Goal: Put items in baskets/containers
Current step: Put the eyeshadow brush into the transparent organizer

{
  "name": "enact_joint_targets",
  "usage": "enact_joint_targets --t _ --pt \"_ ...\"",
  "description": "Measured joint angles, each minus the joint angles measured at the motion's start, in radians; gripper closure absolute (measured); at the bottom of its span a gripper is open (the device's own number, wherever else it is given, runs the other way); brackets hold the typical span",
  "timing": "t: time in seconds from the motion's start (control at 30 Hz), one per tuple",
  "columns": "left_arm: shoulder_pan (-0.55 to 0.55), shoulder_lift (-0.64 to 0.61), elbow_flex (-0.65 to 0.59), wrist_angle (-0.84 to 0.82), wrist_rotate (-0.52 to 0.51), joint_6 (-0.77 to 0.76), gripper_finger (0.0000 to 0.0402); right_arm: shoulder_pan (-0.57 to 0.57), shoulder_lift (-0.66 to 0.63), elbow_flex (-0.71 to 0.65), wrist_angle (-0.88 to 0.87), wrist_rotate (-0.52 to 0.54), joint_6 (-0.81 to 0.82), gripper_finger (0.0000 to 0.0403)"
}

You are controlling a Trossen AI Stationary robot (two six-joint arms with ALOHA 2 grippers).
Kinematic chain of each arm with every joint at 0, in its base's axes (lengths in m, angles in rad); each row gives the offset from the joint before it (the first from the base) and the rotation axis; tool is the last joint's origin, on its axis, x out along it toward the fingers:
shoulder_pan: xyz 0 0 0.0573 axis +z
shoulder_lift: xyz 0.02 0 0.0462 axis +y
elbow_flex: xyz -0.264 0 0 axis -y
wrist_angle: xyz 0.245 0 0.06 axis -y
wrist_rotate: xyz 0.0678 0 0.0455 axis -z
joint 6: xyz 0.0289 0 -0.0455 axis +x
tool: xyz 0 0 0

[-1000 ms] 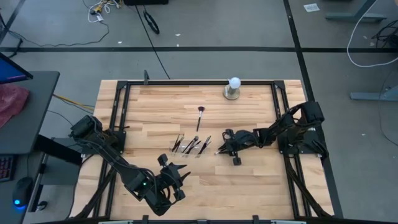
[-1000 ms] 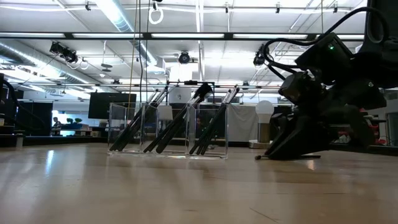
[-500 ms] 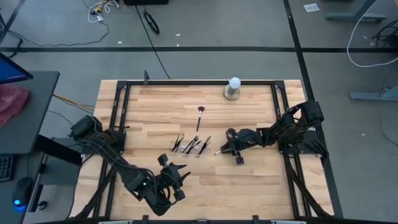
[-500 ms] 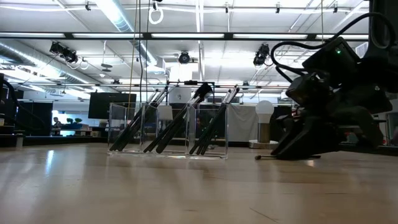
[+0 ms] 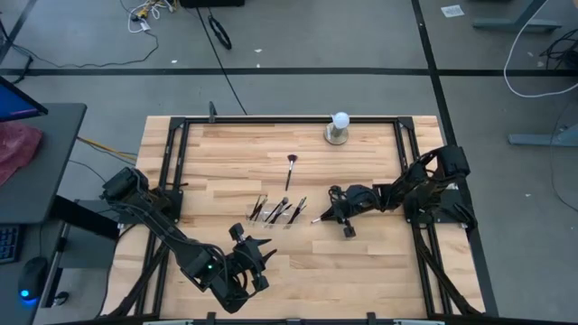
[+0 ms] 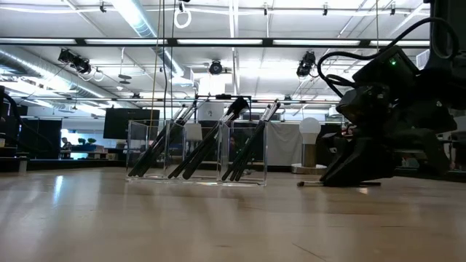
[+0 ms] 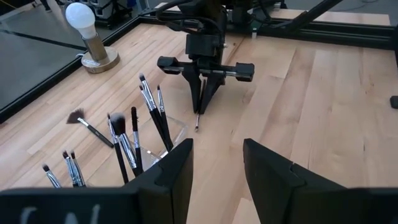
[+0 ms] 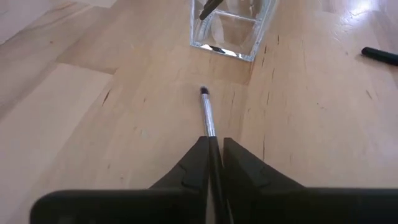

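I have the right tool (image 8: 213, 152) low over the light wooden slatted bench (image 5: 235, 153), right of centre. Its two dark fingers (image 8: 186, 171) are closing around a thin makeup brush with a silver ferrule and a small dark bristle tip (image 8: 207, 115). The brush's long axis runs straight out from between the fingers, lying low along the bench surface. Its bristle tip points toward the small clear plastic container (image 8: 231, 28), stopping short of the container wall. In the high view the same brush (image 5: 318, 218) shows as a short pale sliver, projecting from the tool toward the container on its left.

The container (image 6: 196, 151) stands near the middle of the bench and is divided into compartments. It holds several dark-handled brushes (image 6: 207, 145), which lean diagonally with their bristle heads up. In the left wrist view these brushes (image 7: 152, 115) stand tilted in the container with their tips fanned outward.

One fan-headed brush (image 5: 291, 168) lies loose on the bench beyond the container. Its long axis runs roughly toward the far edge.

A white ball on a round metal base (image 5: 339, 128) stands at the far edge of the bench.

The left tool (image 7: 214, 165) waits at the near left of the bench, well apart from the container. Its fingers are spread with nothing between them.
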Motion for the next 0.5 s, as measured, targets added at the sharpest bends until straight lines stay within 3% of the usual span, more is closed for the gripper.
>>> enact_joint_targets --t 0.23,0.5 --pt "0.0 0.0 0.0 0.0 0.0 0.0 0.026 -0.004 0.067 -0.01 0.124 0.002 -0.028 0.0386" --pt "0.0 0.0 0.0 0.001 0.0 0.002 0.0259 -0.001 0.133 -0.007 0.232 0.047 0.119 0.0393"
